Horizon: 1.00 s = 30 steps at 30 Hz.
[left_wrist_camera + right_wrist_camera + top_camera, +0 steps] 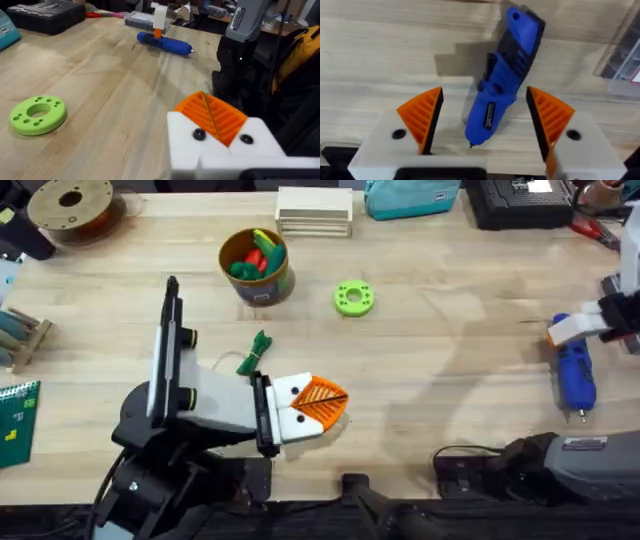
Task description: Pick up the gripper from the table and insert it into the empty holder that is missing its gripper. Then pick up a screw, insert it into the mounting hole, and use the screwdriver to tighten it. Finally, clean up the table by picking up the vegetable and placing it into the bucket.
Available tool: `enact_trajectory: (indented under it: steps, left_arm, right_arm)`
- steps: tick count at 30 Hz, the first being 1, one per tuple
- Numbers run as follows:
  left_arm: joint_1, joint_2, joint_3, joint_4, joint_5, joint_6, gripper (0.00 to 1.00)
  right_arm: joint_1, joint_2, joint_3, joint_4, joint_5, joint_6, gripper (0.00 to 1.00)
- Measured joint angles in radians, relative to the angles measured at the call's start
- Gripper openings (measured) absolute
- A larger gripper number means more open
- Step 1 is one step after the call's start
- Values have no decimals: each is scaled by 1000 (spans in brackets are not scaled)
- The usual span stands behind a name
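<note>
Hardly any writing can be read. The screwdriver carries a small dark label on its blue body near the tip, but its characters are too small to make out. The bucket, toward the bench's far edge, has a blue label low on its wall, with no legible words. At the bench's far edge, the teal bag bears a small white tag, unreadable. On the right arm a white sticker with dark print runs along the grey link; its lettering cannot be told. The green board at the bench's left edge shows only yellow marks.
</note>
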<state>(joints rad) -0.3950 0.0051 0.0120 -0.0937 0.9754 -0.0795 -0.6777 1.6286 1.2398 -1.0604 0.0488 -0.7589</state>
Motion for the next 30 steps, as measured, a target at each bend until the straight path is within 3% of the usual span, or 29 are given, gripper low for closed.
enact_trajectory:
  steps: [6, 24, 30]
  left_arm:
    - [0, 0, 0, 0, 0, 0, 13]
    - [0, 0, 0, 0, 0, 0, 13]
    - [0, 0, 0, 0, 0, 0, 13]
  right_arm:
    - [-63, 87, 0, 75, -25, 3, 980]
    - [-67, 187, 0, 182, -82, 25, 989]
    - [-67, 206, 0, 200, -77, 33, 883]
